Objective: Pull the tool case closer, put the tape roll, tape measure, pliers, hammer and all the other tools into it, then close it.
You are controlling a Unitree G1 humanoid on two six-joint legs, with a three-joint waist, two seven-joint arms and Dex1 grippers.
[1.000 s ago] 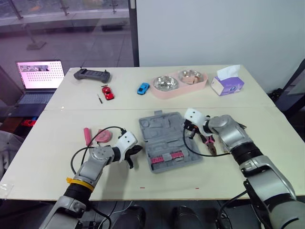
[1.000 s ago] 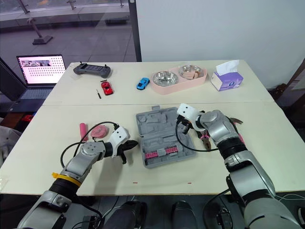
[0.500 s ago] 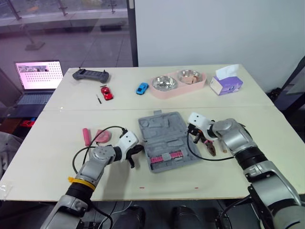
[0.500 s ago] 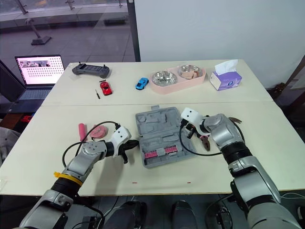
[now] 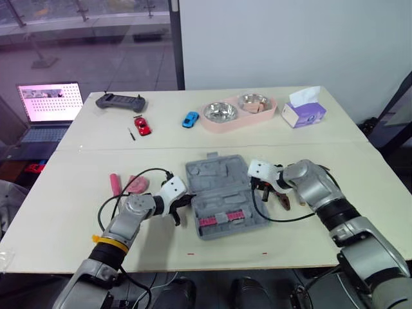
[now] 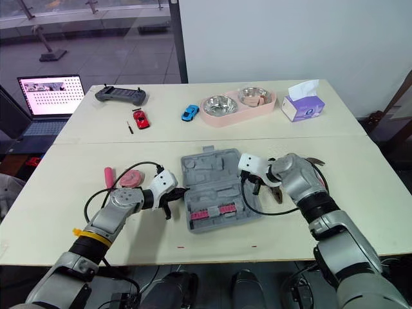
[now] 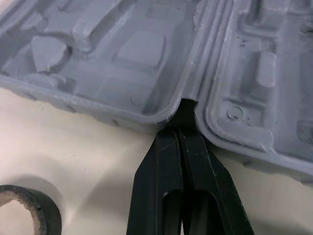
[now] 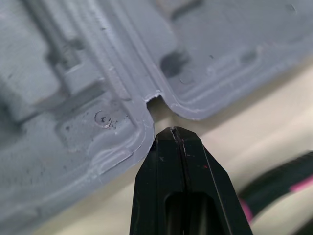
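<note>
The grey tool case (image 5: 217, 193) lies open in the middle of the table, with a pink strip of bits (image 5: 222, 217) in its near half. My left gripper (image 5: 182, 205) is shut, its tip in the hinge notch on the case's left side (image 7: 188, 100). My right gripper (image 5: 261, 187) is shut at the notch on the right side (image 8: 157, 103). Pliers (image 5: 282, 199) with pink and black handles lie just right of it. A black tape roll (image 7: 27, 210) sits near the left gripper. A pink round tool (image 5: 136, 185) and a pink handle (image 5: 116, 183) lie to the left.
A laptop stands beyond the left edge of the table. On the far half of the table stand a black controller (image 5: 121, 101), a red toy car (image 5: 140, 124), a blue toy car (image 5: 190, 120), a pink double bowl (image 5: 238, 111) and a tissue box (image 5: 304, 114). A small screwdriver (image 5: 131, 133) lies beside the red car.
My right gripper has come down and left to the case's right edge. The case has slid slightly nearer. The left gripper stays at the left hinge notch.
</note>
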